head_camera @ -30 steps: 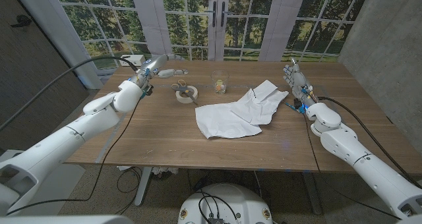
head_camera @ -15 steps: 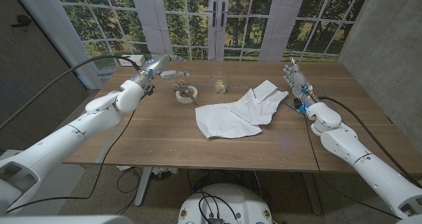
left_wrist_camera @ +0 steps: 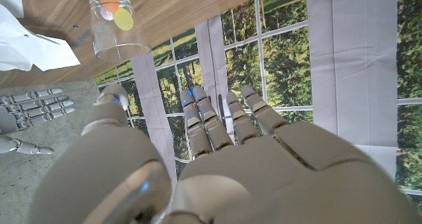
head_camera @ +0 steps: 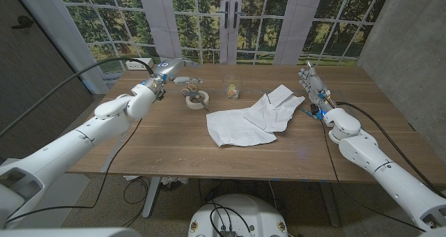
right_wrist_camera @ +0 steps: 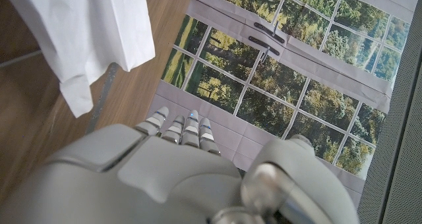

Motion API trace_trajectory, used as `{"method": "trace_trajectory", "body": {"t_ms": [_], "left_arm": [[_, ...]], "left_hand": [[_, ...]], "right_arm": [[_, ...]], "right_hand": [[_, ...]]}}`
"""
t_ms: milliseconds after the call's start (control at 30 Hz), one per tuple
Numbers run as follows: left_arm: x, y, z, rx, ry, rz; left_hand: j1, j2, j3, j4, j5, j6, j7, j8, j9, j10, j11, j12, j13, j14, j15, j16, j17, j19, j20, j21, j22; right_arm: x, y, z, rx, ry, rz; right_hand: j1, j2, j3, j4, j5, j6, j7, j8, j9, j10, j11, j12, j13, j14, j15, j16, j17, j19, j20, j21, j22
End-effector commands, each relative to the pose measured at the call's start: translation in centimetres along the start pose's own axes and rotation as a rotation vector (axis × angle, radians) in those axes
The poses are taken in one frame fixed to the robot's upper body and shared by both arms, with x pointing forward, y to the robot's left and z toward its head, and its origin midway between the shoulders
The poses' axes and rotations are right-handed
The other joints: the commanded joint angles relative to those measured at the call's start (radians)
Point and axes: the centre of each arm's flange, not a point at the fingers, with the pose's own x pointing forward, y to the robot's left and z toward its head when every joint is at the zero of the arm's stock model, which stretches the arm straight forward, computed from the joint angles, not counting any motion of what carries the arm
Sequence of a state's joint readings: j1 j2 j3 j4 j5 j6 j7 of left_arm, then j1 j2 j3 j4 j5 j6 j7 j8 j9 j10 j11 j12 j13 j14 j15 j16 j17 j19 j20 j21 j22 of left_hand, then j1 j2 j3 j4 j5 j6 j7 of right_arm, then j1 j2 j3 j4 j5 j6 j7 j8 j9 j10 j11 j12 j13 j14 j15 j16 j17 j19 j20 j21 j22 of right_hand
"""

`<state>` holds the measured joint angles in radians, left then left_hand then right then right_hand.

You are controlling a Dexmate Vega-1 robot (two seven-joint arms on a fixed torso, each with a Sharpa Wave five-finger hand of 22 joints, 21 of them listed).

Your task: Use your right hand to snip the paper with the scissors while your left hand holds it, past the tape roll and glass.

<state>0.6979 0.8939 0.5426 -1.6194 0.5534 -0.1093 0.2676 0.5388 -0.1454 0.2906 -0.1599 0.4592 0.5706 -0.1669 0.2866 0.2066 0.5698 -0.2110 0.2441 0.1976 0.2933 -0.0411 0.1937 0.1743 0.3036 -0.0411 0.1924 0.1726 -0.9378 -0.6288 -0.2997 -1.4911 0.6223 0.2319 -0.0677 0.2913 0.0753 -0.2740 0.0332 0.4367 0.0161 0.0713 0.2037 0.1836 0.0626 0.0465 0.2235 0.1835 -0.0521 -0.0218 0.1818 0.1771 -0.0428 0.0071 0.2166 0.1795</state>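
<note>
The left hand (head_camera: 178, 79) hung over the far left part of the table (head_camera: 167, 139), fingers stretched out and apart, holding nothing. Just beside it lay the tape roll (head_camera: 197, 99), with the scissors (head_camera: 189, 92) resting on or against it — I could not tell which. The task gave the scissors to the right hand, so a left hand this near them could knock them off the roll or push the roll away.

Further right stood the glass (head_camera: 231, 87), with small coloured bits inside, between the roll and the paper (head_camera: 254, 118). An arm crossing to fetch the scissors could tip it.

The paper lay crumpled in the middle of the table, untouched and apart from both hands; with nothing pinning it, it would likely slide or bunch under a blade.

The right hand (head_camera: 313, 90) stood upright near the paper's right edge, fingers straight, holding nothing — well apart from the scissors, a long reach past the glass.
</note>
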Motion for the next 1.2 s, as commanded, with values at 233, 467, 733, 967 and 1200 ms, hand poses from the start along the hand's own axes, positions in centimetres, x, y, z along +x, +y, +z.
{"method": "trace_trajectory", "body": {"t_ms": [233,467,733,967,1200], "left_arm": [[1.9,-0.1,0.8,0.190,-0.093,-0.039],[2.3,0.0,0.6,0.199,-0.105,-0.058],[2.5,0.2,0.6,0.257,-0.132,-0.047],[2.5,0.2,0.7,0.303,-0.143,-0.043],[2.1,-0.4,0.7,0.334,-0.139,-0.047]], "left_hand": [[0.027,0.002,0.005,0.003,0.012,0.052,-0.006,0.018,0.001,0.036,0.000,0.009,0.006,0.021,-0.173,0.001,0.004,0.022,-0.105,0.007,0.002],[0.030,0.003,0.006,0.003,0.014,0.054,-0.010,0.017,0.001,0.042,-0.001,0.010,0.006,0.025,-0.173,0.001,0.004,0.025,-0.108,0.007,0.002],[0.041,-0.006,0.004,0.002,0.023,0.111,-0.006,0.034,-0.002,0.079,0.000,0.016,0.006,0.053,-0.174,0.005,0.005,0.038,-0.120,0.007,0.001],[0.045,-0.012,0.002,0.001,0.027,0.131,-0.005,0.040,-0.003,0.095,0.000,0.018,0.006,0.065,-0.176,0.005,0.005,0.041,-0.122,0.006,0.001],[0.050,-0.013,0.002,0.000,0.030,0.126,-0.009,0.036,-0.004,0.099,0.001,0.017,0.005,0.069,-0.177,0.005,0.005,0.042,-0.124,0.005,0.001]], "right_arm": [[0.3,-0.3,-0.4,0.010,0.007,0.001],[0.3,-0.4,-0.7,0.012,0.012,-0.002],[0.1,-0.6,-1.0,0.013,0.014,-0.011],[0.0,-0.7,-1.3,0.030,0.015,-0.021],[-0.3,-0.9,-1.5,0.033,0.013,-0.026]], "right_hand": [[0.010,0.003,-0.003,-0.004,0.005,0.004,-0.001,-0.001,0.003,0.008,-0.004,0.008,0.005,0.000,-0.004,0.003,0.003,0.004,0.005,-0.001,0.001],[0.011,0.003,-0.002,-0.004,0.006,0.004,-0.002,-0.001,0.003,0.008,-0.001,0.007,0.005,0.001,-0.004,0.003,0.003,0.004,0.004,-0.002,0.001],[0.011,0.004,-0.003,-0.005,0.006,0.004,-0.002,-0.002,0.003,0.007,-0.003,0.007,0.005,0.001,-0.004,0.003,0.003,0.004,0.005,-0.004,0.001],[0.011,0.004,-0.003,-0.005,0.006,0.004,-0.002,-0.002,0.003,0.007,-0.004,0.006,0.005,0.001,-0.004,0.003,0.003,0.004,0.005,-0.004,0.001],[0.012,0.005,-0.002,-0.005,0.006,0.004,-0.002,-0.003,0.003,0.008,-0.003,0.006,0.005,0.001,-0.004,0.003,0.003,0.004,0.005,-0.006,0.001]]}}
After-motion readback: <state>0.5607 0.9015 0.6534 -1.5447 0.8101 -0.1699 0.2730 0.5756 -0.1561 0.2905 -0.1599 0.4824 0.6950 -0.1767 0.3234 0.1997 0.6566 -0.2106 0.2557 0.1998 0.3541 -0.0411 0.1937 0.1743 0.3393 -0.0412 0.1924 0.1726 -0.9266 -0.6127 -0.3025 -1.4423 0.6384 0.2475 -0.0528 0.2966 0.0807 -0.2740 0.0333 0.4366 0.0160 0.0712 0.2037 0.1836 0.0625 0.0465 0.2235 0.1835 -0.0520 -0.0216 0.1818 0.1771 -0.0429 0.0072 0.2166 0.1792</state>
